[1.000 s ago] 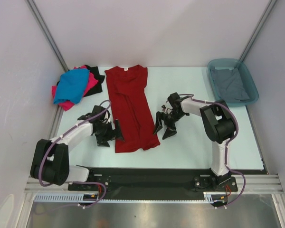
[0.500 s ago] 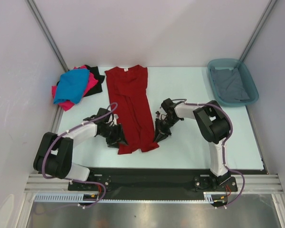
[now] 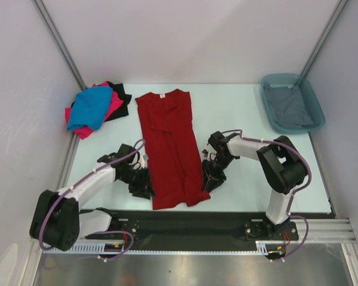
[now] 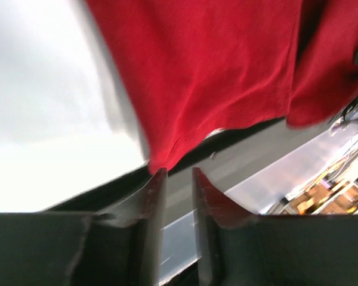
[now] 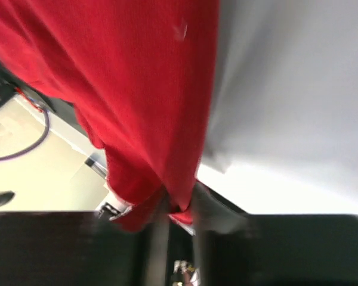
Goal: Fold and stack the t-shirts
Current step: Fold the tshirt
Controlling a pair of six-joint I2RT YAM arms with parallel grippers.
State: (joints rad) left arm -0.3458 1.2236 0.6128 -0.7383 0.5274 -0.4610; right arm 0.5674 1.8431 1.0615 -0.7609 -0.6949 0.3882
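Observation:
The dark red t-shirt (image 3: pixel 170 143) lies lengthwise on the table's middle, collar at the far end. My right gripper (image 3: pixel 210 180) is at its near right edge. In the right wrist view the right gripper (image 5: pixel 180 199) is shut on a bunched fold of the red t-shirt (image 5: pixel 125 77). My left gripper (image 3: pixel 148 189) sits at the near left edge. In the left wrist view the left gripper (image 4: pixel 178 171) has a narrow gap with no cloth in it. The corner of the red t-shirt's (image 4: pixel 215 71) hem touches one fingertip (image 4: pixel 159 174). Blue (image 3: pixel 90 107), pink (image 3: pixel 111 111) and black (image 3: pixel 120 95) t-shirts are piled at the far left.
A teal tub (image 3: pixel 269 106) at the far right holds a grey t-shirt (image 3: pixel 289 106). Grey walls close in the table on the left, back and right. The black mounting rail (image 3: pixel 179 223) runs along the near edge, just beyond the red shirt's hem.
Both grippers moved in to the red shirt's near corners and narrowed; the right one closed on the cloth. The shirt has slid toward the near edge.

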